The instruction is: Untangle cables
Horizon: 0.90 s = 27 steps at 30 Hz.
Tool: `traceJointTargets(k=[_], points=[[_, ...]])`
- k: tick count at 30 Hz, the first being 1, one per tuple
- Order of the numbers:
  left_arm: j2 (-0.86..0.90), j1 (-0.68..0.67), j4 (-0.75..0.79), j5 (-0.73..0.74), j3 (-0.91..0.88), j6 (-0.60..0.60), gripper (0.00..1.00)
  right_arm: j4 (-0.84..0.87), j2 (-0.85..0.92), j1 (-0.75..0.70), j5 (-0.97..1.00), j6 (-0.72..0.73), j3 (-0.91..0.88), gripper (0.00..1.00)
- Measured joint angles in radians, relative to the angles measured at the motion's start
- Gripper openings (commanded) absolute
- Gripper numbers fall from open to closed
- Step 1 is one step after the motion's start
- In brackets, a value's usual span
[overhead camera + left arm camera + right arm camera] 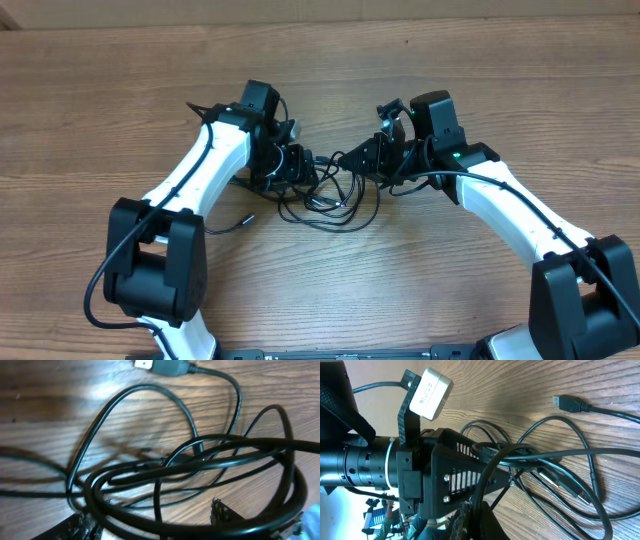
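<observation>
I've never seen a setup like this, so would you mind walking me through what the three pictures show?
Two white-and-black robot arms sit at a wooden table, each ending in a two-finger gripper. The overhead picture looks straight down: the left gripper and the right gripper meet at a bunch of thin black cables. The other two pictures come from cameras on the wrists. The left wrist view shows looped cables close up, with a USB plug lying on the wood. The right wrist view looks across at the left gripper amid the same cables. Both grippers are in the tangle, but whether either is closed on a cord is unclear.
</observation>
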Motion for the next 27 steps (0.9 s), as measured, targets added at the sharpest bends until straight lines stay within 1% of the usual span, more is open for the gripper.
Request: traceJointTargets(k=[3,4,5,9,13,15,16,23,27], points=[[0.0,0.032,-0.008,0.035,0.0,-0.045,0.51,-0.018,0.0,0.0,0.007,-0.004,0.0,0.04],[0.0,0.043,-0.011,0.053,0.0,-0.058,0.47,-0.028,0.0,0.0,0.012,-0.005,0.0,0.04],[0.0,0.056,-0.014,0.076,0.0,-0.065,0.47,-0.04,0.0,0.0,0.021,-0.006,0.0,0.04],[0.0,0.113,-0.016,0.177,0.001,-0.116,0.53,-0.081,0.0,0.0,0.046,-0.01,0.0,0.04],[0.0,0.151,-0.016,0.202,0.002,-0.216,0.62,-0.087,0.0,0.0,0.056,-0.031,0.0,0.04],[0.0,0.156,-0.015,0.194,0.002,-0.268,0.72,-0.087,0.0,0.0,0.06,-0.038,0.0,0.04],[0.0,0.154,-0.015,0.188,0.002,-0.295,0.74,-0.087,0.0,0.0,0.06,-0.04,0.0,0.04],[0.0,0.116,0.012,0.148,0.002,-0.427,0.76,-0.088,0.0,0.0,0.062,-0.047,0.0,0.04],[0.0,0.108,0.048,0.135,0.002,-0.487,0.75,-0.089,0.0,0.0,0.064,-0.048,0.0,0.04]])
